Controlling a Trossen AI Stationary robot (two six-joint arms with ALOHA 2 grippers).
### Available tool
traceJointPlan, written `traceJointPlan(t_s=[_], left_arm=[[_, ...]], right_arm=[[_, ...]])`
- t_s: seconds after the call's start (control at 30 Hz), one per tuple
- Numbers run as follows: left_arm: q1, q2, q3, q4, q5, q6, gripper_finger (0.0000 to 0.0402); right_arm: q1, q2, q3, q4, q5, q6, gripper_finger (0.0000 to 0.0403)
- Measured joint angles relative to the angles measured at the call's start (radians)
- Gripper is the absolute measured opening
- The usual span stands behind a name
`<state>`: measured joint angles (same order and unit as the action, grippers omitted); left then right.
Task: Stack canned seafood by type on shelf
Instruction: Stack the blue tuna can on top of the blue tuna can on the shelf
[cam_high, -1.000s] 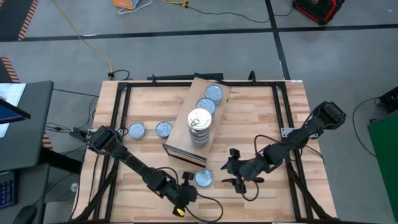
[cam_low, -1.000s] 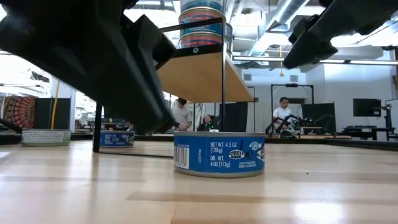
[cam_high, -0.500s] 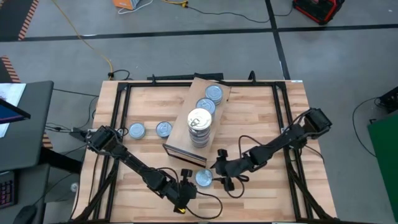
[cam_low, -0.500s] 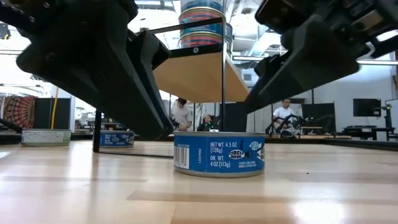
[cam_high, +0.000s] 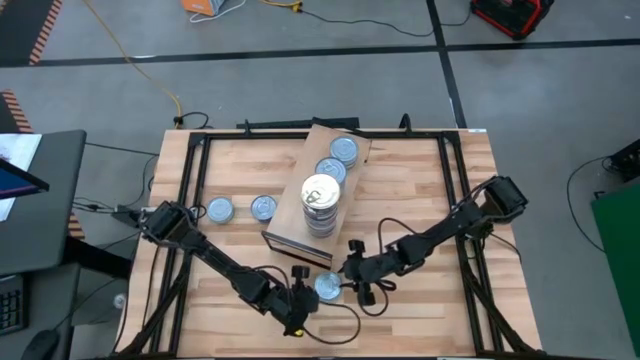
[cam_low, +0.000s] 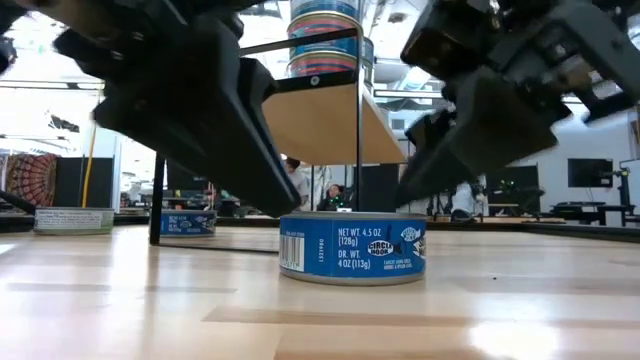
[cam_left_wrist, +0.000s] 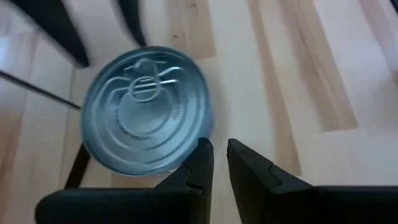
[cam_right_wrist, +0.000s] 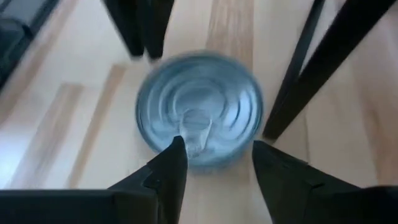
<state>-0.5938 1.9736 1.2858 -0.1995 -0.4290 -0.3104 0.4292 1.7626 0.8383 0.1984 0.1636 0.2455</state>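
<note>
Two robot arms, matt black throughout, built of slim jointed segments with bulkier housings at the joints. Thin black cables loop alongside the forearms. Left claw (cam_left_wrist: 214, 165): two flat, angular black fingers with squared tips. Right claw (cam_right_wrist: 214, 165): matching black, wedge-shaped fingers.

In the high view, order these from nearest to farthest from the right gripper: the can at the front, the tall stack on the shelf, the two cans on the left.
1. Front can, beside the right gripper.
2. Tall stack, on the shelf.
3. Two left cans, beyond the shelf's left side.
</note>
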Motion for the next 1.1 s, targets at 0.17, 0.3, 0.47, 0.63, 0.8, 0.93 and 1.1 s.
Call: traceJointPlan(t_s=[0.17, 0.3, 0.47, 0.63, 0.8, 0.93, 1.1], left_arm=[[0.014, -0.003, 0.0, -0.03, 0.028, -0.026, 0.0045], [0.014, -0.003, 0.0, -0.042, 0.036, -0.017, 0.0045], [0.016, 0.0, 0.0, -0.039, 0.008, 0.0, 0.0045], [0.013, 0.0, 0.033, -0.061, -0.006, 0.028, 0.0045], [0.006, 0.0, 0.078, -0.123, -0.005, 0.029, 0.0045], [0.006, -0.001, 0.082, -0.149, -0.002, 0.009, 0.0045], [-0.002, -0.001, 0.084, -0.146, -0.054, 0.005, 0.0045]], right_arm=[[0.0, 0.037, 0.002, 0.016, -0.005, 0.001, 0.0185], [-0.001, 0.037, 0.005, -0.049, -0.007, 0.05, 0.017], [-0.015, 0.035, 0.001, -0.153, -0.021, 0.093, 0.0151], [-0.019, -0.006, -0.002, -0.217, -0.02, 0.097, 0.0134], [-0.001, -0.091, -0.002, -0.179, -0.013, 0.101, 0.0122], [0.034, -0.093, -0.001, -0.022, -0.01, 0.009, 0.0121], [0.046, -0.029, 0.0, 0.088, -0.008, -0.089, 0.012]])
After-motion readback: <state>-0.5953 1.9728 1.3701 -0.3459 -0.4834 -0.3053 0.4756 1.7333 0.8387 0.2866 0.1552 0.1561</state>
